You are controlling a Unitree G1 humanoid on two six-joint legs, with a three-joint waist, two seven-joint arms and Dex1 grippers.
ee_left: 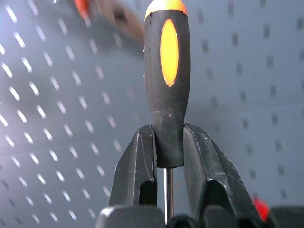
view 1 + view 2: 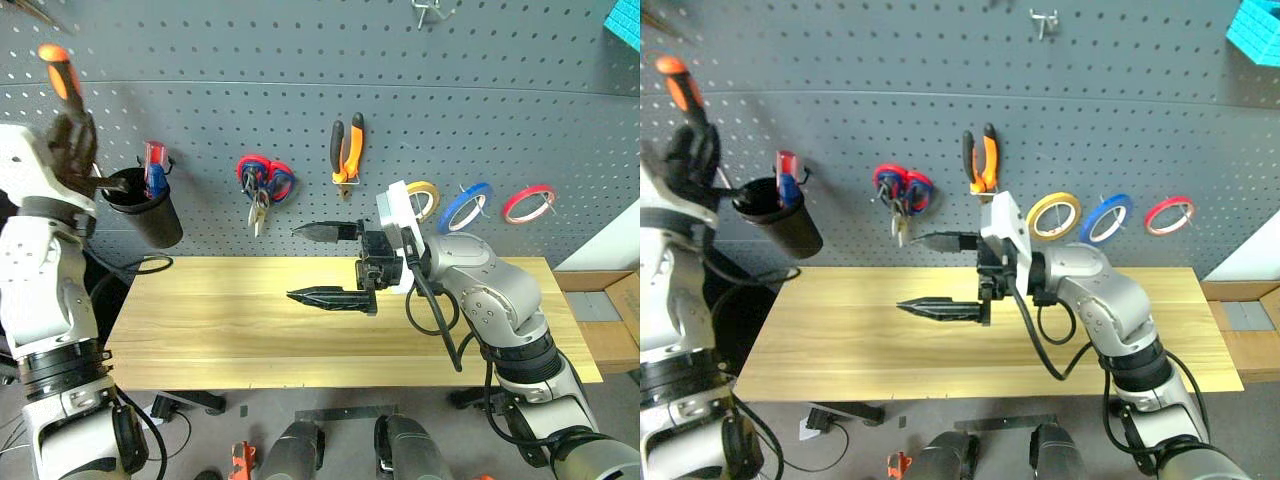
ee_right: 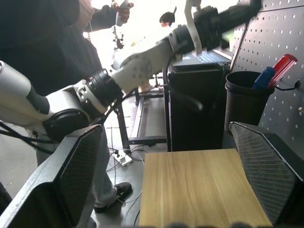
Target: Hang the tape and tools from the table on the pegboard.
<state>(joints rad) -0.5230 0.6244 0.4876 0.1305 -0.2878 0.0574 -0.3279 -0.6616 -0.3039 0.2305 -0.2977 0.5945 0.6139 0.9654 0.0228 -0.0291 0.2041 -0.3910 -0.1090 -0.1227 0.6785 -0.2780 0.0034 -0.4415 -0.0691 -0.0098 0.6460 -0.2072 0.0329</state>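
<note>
2 head eyes overlooking table (image 2: 300,330) and pegboard (image 2: 300,60), wrist cameras close along tools

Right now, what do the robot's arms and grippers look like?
Both arms have shiny silver-grey and white shells with black ring joints and loose black cables. The left gripper and the right gripper each have two pointed black fingers with a fine criss-cross textured pad.

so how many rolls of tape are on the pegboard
3, hung in a row on the pegboard to the right of the pliers: yellow roll, blue tape, red roll.
</note>
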